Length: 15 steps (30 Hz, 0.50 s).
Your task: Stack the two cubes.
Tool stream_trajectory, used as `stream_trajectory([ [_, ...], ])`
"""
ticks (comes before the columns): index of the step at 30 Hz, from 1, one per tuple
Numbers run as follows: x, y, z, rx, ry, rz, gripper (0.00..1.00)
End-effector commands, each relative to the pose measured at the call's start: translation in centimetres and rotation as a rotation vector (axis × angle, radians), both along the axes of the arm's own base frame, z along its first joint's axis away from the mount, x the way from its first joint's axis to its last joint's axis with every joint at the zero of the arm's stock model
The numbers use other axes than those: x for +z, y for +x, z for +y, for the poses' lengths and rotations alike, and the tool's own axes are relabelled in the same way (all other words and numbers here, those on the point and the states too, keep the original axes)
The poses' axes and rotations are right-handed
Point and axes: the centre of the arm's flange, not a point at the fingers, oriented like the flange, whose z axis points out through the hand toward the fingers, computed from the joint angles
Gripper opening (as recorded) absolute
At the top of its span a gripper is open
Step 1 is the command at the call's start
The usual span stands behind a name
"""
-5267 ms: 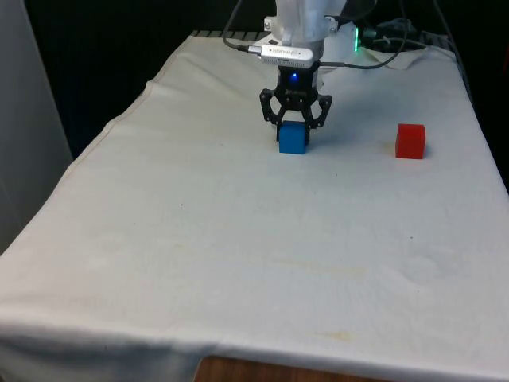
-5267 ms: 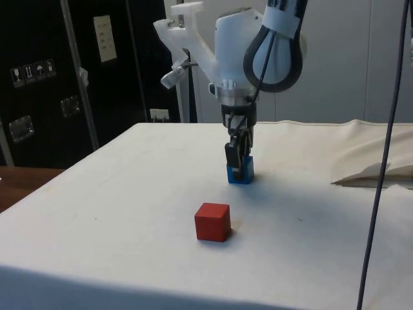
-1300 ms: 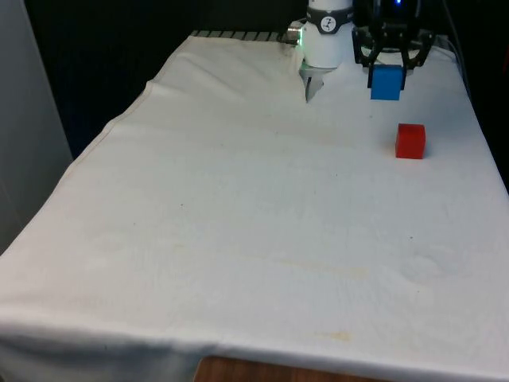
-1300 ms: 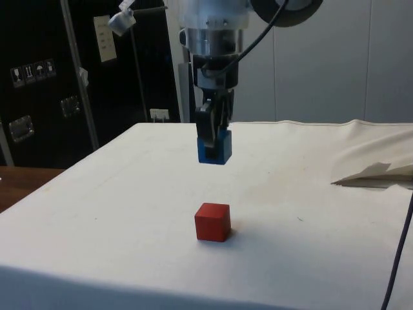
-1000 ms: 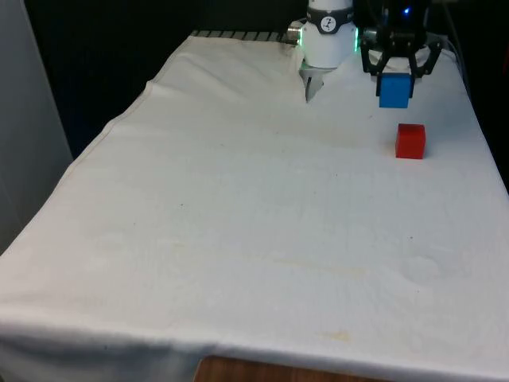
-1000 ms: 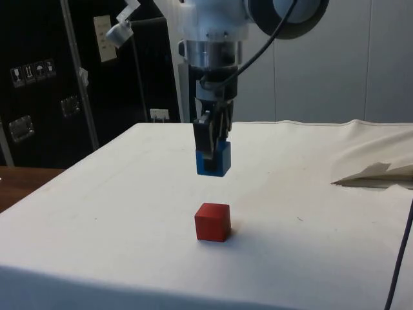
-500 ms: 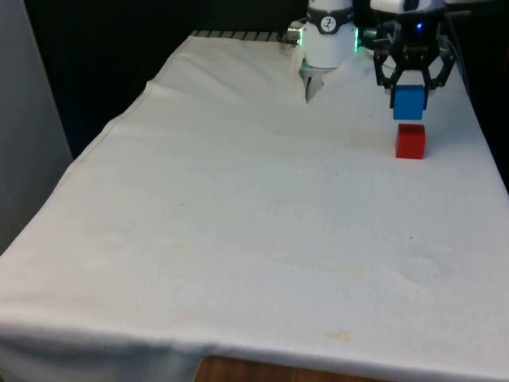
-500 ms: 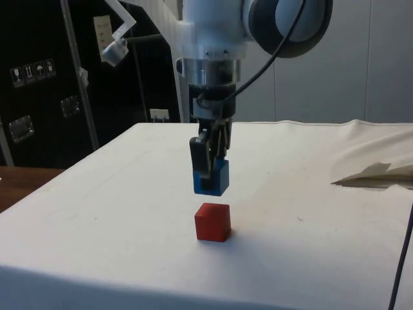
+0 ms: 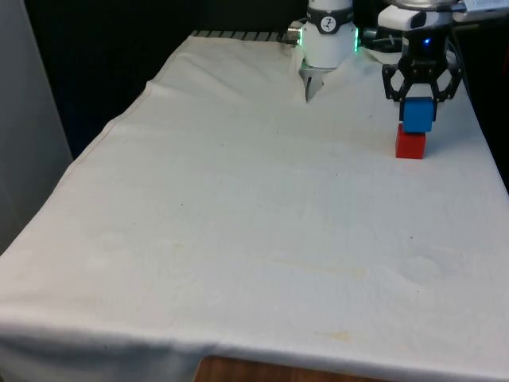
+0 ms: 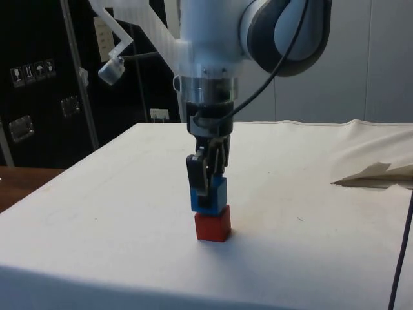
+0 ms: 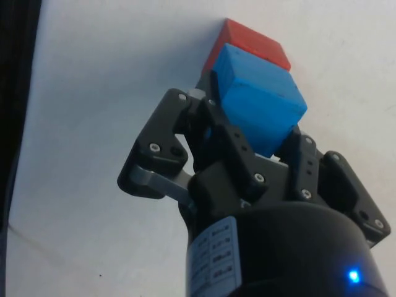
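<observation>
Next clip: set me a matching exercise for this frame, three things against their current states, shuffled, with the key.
Things:
1. blue cube
2. red cube
3. gripper

States:
A. resting on the white cloth
B. shut on a cube
C. held right over the other cube

Pairs: 1-C, 2-A, 3-B

The front view looks along the tabletop [image 9: 238,239] from its near end, from a little above. The side view looks across it from low and closer. The wrist view looks down from very close. All three share the blue cube [image 9: 417,115] [image 10: 215,192] [image 11: 260,102] over the red cube [image 9: 410,146] [image 10: 213,227] [image 11: 253,43].
</observation>
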Motion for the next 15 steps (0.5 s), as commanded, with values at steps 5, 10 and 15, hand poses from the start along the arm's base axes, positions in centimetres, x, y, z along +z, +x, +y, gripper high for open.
stream_trajectory([
  [5, 0.0, 0.12, 0.04, -0.002, 0.003, -0.002, 0.02],
  [10, -0.03, 0.14, 0.01, -0.001, 0.002, 0.0, 0.02],
  [15, -0.25, 0.11, -0.13, 0.0, 0.001, 0.001, 0.02],
])
